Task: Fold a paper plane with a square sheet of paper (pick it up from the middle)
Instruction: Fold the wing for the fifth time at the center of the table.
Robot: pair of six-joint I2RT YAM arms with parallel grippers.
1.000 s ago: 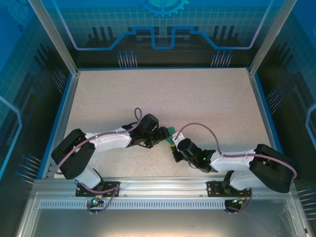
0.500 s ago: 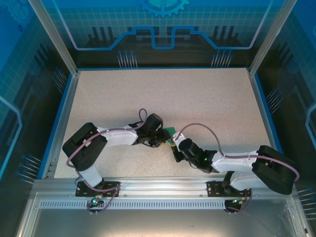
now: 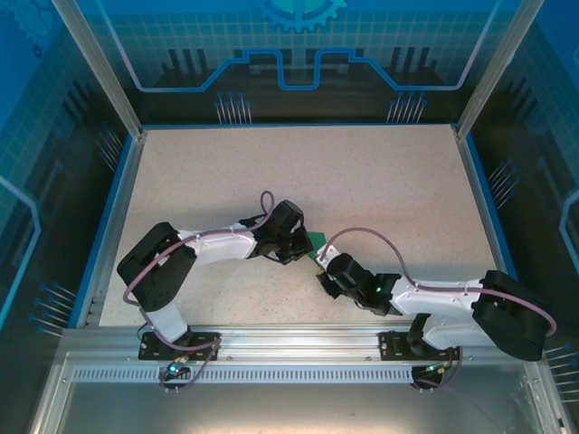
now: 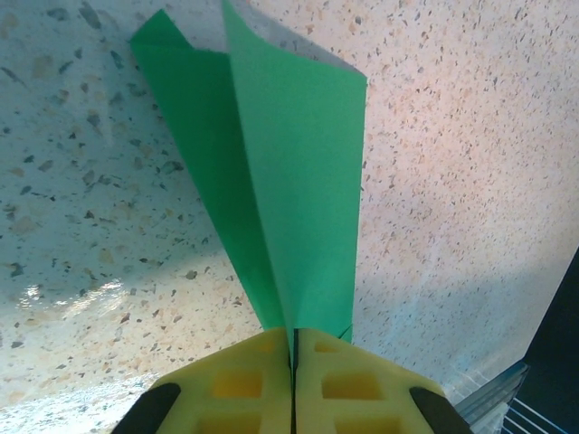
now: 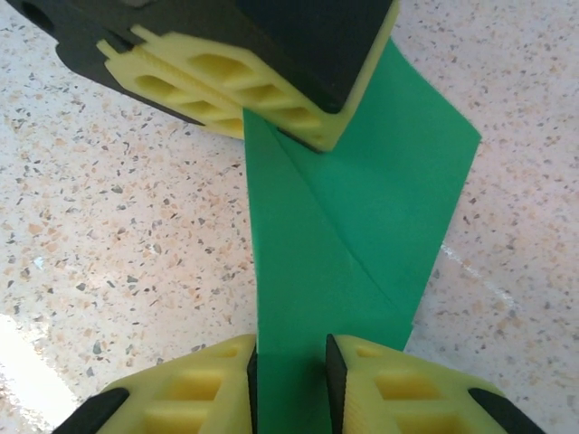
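Speckled beige tabletop (image 3: 362, 181) with a blue rim filled the bay, closed in by clear panels printed with blue line patterns. Both arms reached inward from the near edge and met a little in front of the middle of the table.

From above, the left gripper (image 3: 305, 247) and the right gripper (image 3: 319, 265) stood nose to nose, with a small patch of green paper (image 3: 316, 241) showing between them, just above the table.

The left wrist camera showed that gripper's yellow fingers (image 4: 240, 384) pressed tight together, pinching the narrow end of the green paper (image 4: 294, 181). From that pinch the sheet fanned out into two layered flaps, one paler and facing the camera, one darker behind it on the left, both rising away over the tabletop.

The right wrist camera showed the right gripper's yellow fingers (image 5: 204, 384) parted by a narrow gap, and a strip of the green paper (image 5: 362, 199) ran straight through that gap. I could not tell whether the fingers touched its edges. A diagonal crease crossed the sheet, and a wider flap spread out to the right, with its shadow on the table beneath. At the far end, the left gripper's closed yellow fingers (image 5: 262, 104) clamped the top of the sheet, so the paper was held by the left gripper alone.
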